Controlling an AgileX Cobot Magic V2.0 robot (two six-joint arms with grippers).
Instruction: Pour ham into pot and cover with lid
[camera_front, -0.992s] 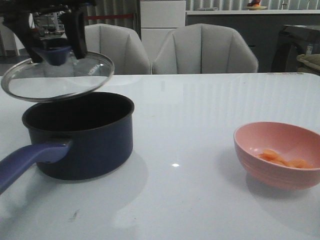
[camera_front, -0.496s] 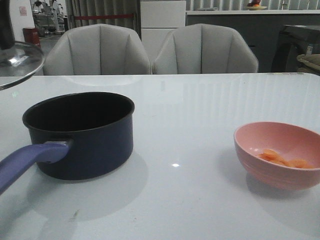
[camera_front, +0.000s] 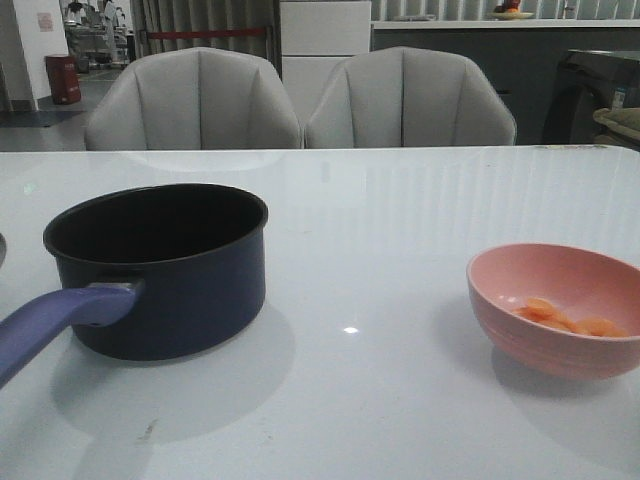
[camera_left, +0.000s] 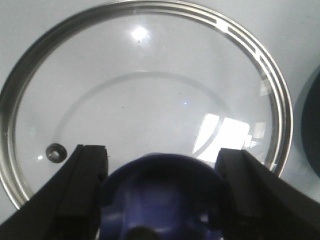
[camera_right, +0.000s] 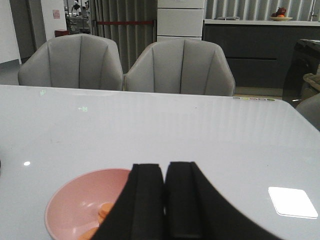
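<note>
The dark blue pot stands open on the left of the white table, its purple-blue handle pointing to the front left. The pink bowl on the right holds a few orange ham slices. In the left wrist view the clear glass lid lies flat below my left gripper, whose fingers press both sides of its blue knob. The pot's rim shows beside the lid. My right gripper is shut and holds nothing, just in front of the bowl and its ham.
Two grey chairs stand behind the table's far edge. A dark counter runs along the back wall. Bare tabletop lies between the pot and the bowl.
My left gripper has carried the lid from above the pot to the left, out of the front view. The pot, the bowl and the ham have stayed where they were.
</note>
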